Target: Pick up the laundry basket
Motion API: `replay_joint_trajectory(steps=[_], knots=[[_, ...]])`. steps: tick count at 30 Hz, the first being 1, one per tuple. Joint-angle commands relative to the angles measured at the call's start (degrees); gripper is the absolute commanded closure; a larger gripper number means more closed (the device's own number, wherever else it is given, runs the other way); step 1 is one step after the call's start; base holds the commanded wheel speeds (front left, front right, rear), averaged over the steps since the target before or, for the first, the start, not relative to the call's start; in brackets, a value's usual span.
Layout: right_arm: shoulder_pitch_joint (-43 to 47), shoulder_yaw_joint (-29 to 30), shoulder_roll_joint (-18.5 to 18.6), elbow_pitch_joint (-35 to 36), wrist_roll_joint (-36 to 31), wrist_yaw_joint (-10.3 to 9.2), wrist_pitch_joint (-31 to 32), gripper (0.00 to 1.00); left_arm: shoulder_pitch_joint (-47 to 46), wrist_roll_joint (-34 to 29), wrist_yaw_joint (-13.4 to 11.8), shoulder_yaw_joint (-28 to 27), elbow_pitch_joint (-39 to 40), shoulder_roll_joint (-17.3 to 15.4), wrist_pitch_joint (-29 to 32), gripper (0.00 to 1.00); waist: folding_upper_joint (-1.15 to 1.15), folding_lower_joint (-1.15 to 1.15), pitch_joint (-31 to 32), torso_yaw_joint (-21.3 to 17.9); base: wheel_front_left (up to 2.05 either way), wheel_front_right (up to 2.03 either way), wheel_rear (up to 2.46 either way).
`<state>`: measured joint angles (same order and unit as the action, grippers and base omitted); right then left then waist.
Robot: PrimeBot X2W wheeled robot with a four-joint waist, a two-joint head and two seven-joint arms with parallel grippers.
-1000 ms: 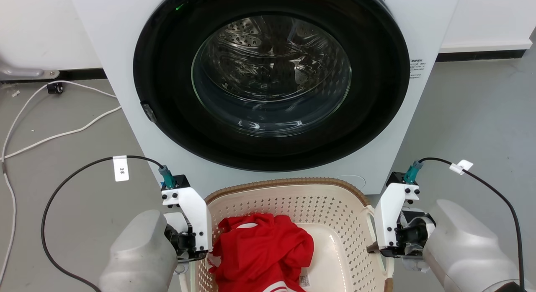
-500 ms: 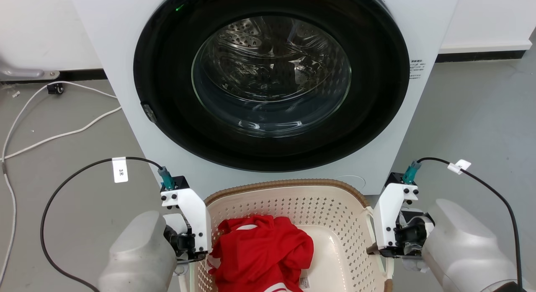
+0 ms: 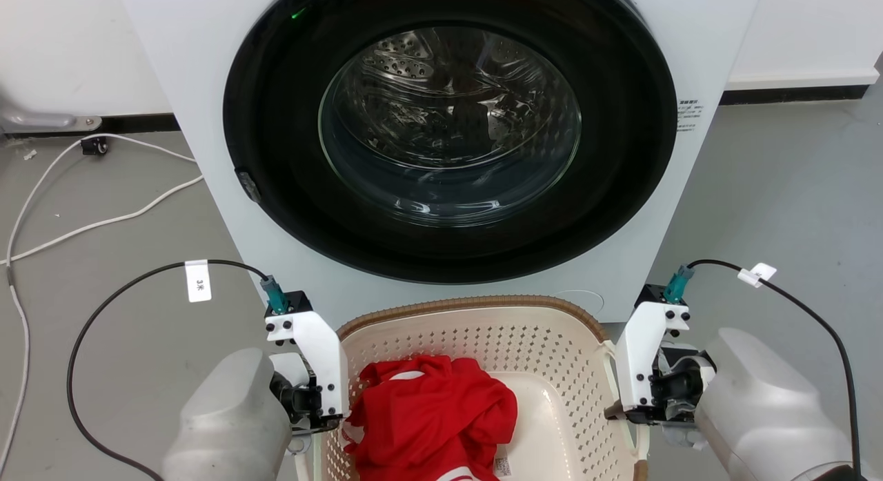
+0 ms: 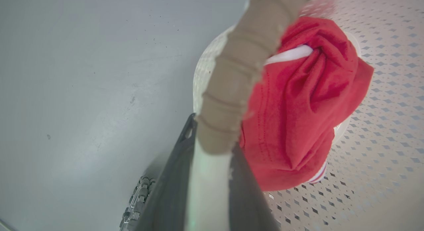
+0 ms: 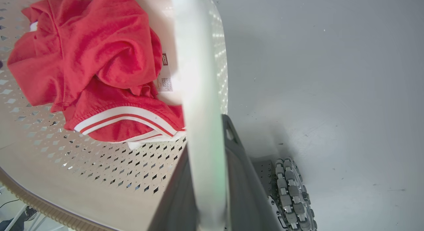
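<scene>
**Before the washer: both grippers clamped on the basket**

Before the washer, the laundry basket sat between your two arms, just in front of the machine, with a red garment bunched inside it. Your left gripper was closed over the basket's left edge, where the brown rim ran up from between its dark fingers. Your right gripper was pinched onto the white handle on the opposite side. Compared with half a second before, the washer and the white cable on the floor lay a touch further right in the head view. The basket and grippers kept their places, so this was probably a small camera shift. I could not tell whether the basket had left the floor.
</scene>
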<state>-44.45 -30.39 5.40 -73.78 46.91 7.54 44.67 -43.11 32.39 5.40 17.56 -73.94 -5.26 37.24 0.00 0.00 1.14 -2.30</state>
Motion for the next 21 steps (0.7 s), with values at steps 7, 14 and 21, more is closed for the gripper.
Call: replay_joint_trajectory(steps=[7, 14, 21], knots=[[0.9, 1.7, 0.7, -0.2, -1.3, -0.11, 0.3, 1.00, 0.5, 0.4, -0.1, 0.3, 0.0, -0.9, 0.0, 1.00, 0.00, 0.00, -0.1, 0.1, 0.00, 0.00, 0.00], [1.0, 3.0, 0.6, -0.2, -2.5, -0.11, 0.4, 1.00, 0.8, 0.9, -0.3, 0.5, 0.0, -1.0, 0.2, 1.00, 0.00, 0.00, 0.0, 0.1, 0.00, 0.00, 0.00], [1.1, 4.2, 0.3, -0.2, -3.6, -0.10, 0.5, 1.00, 1.1, 1.3, -0.4, 0.8, 0.0, -0.9, 0.4, 1.00, 0.00, 0.00, 0.2, 0.3, 0.00, 0.00, 0.00]])
